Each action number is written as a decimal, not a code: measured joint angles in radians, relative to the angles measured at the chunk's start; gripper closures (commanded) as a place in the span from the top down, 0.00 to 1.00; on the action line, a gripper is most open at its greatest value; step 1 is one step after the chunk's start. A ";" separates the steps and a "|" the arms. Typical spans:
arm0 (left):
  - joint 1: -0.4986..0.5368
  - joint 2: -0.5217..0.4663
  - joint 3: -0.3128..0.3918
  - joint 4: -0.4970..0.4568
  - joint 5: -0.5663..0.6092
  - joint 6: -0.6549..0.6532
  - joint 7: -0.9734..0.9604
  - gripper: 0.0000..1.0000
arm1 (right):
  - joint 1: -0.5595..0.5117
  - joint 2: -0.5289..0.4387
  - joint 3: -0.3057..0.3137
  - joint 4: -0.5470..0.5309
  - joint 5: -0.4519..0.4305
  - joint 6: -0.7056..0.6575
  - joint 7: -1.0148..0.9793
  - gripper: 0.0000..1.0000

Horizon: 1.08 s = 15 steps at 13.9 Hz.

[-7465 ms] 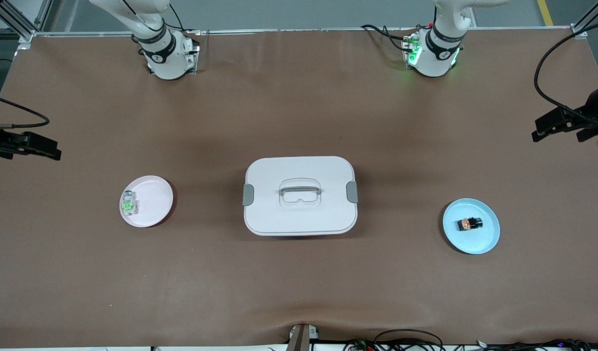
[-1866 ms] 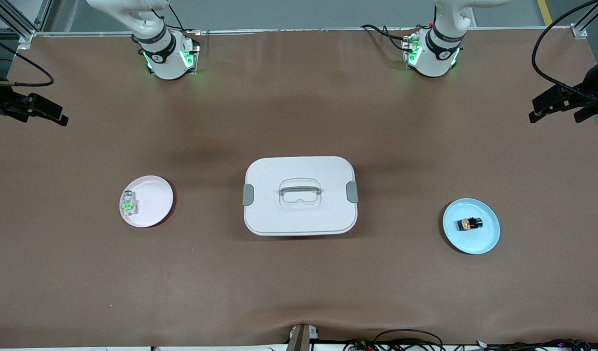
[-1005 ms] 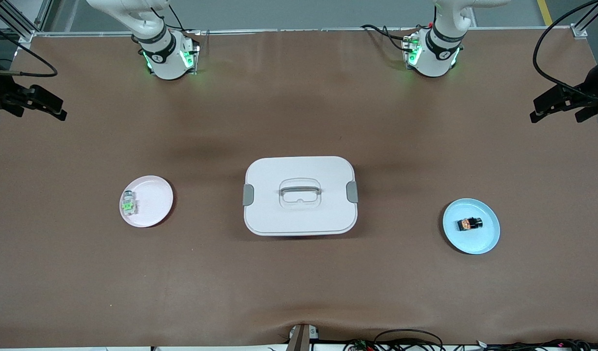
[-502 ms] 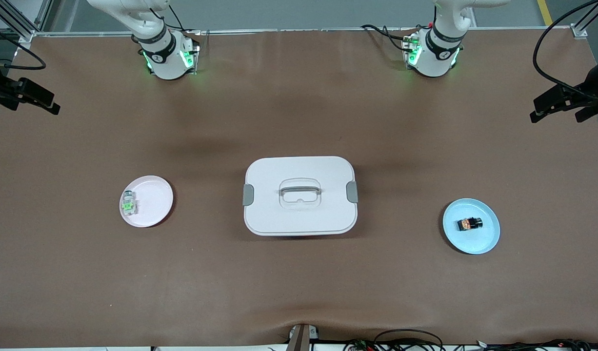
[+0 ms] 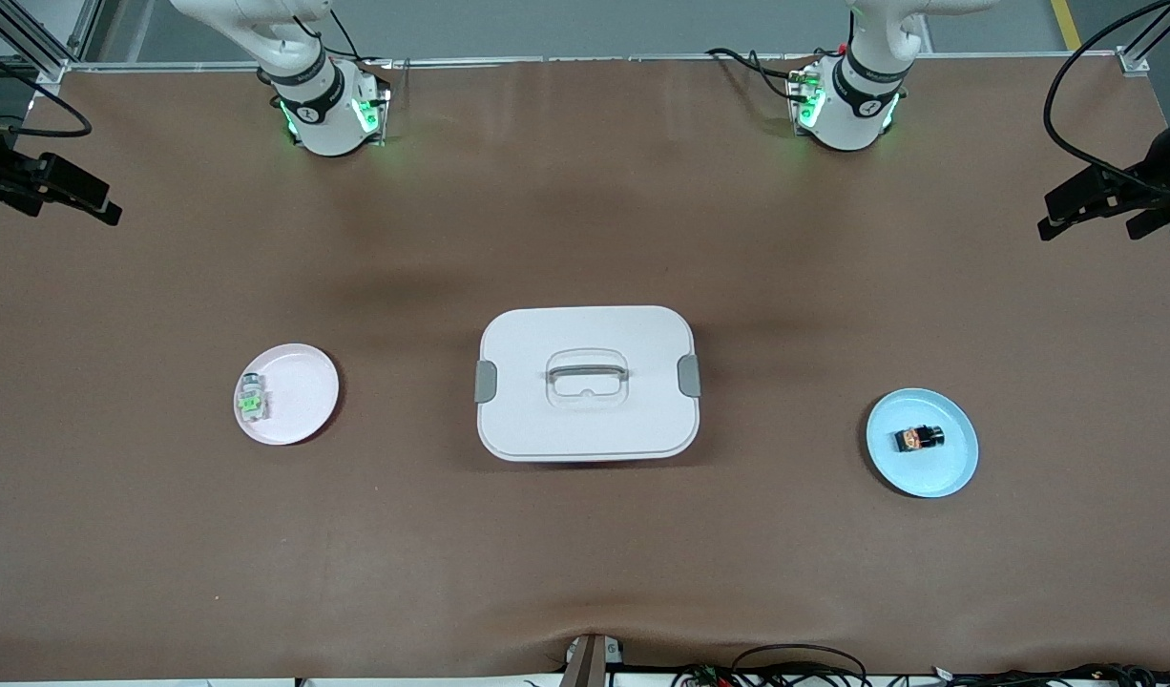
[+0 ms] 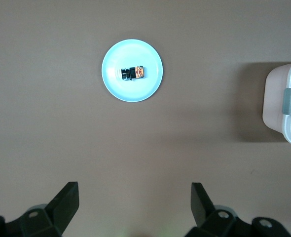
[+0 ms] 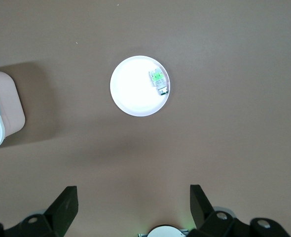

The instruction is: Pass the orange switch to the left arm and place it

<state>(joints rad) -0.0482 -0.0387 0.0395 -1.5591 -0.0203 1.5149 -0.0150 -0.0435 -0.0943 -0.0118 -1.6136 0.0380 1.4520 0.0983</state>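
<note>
Nothing grasped yet; this reads as the approach stage. The orange switch (image 5: 919, 438) lies on the blue plate (image 5: 957, 472) toward the left arm's end of the counter (image 5: 585, 553), untouched, slightly nearer the front camera than the box (image 5: 587, 420). The box sits mid-counter, lid on, between the blue plate and the pink plate (image 5: 303, 386), which carries the green switch (image 5: 251, 397).

The left hand (image 5: 1086, 205) hangs high over the counter's edge at its own end, fingers wide, empty; its wrist view looks straight down on the orange switch (image 6: 133, 72) and a corner of the box (image 6: 283, 106). The right hand (image 5: 55, 191) hangs over the counter's edge at the other end, also wide and empty, its wrist camera looking down on the pink plate (image 7: 130, 94).

Next, likely: the left hand comes over the blue plate, descends, lines its fingers across the tiny block's short sides and closes. The small target means precise centring. The carry by the left hand should then route above or around the box.
</note>
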 measured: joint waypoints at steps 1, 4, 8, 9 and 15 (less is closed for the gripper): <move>0.000 0.000 0.000 0.002 0.000 0.001 0.000 1.00 | 0.000 0.000 0.000 0.000 0.000 0.000 0.000 1.00; 0.000 0.000 0.001 0.013 0.000 0.001 0.000 1.00 | 0.000 0.000 0.000 0.000 0.001 0.006 0.000 1.00; 0.000 0.000 0.001 0.026 0.000 -0.001 0.000 1.00 | 0.000 0.005 0.002 0.000 0.001 0.023 0.000 1.00; 0.000 0.000 0.001 0.031 0.000 -0.007 0.000 1.00 | 0.000 0.006 0.003 0.000 0.001 0.024 0.000 1.00; -0.005 0.000 -0.012 0.042 0.000 -0.025 -0.052 1.00 | 0.001 0.008 0.006 0.000 0.003 0.037 0.001 1.00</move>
<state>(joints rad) -0.0536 -0.0386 0.0276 -1.5166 -0.0203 1.4901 -0.0672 -0.0430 -0.0866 -0.0060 -1.6136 0.0408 1.4891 0.0988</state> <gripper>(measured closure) 0.000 0.000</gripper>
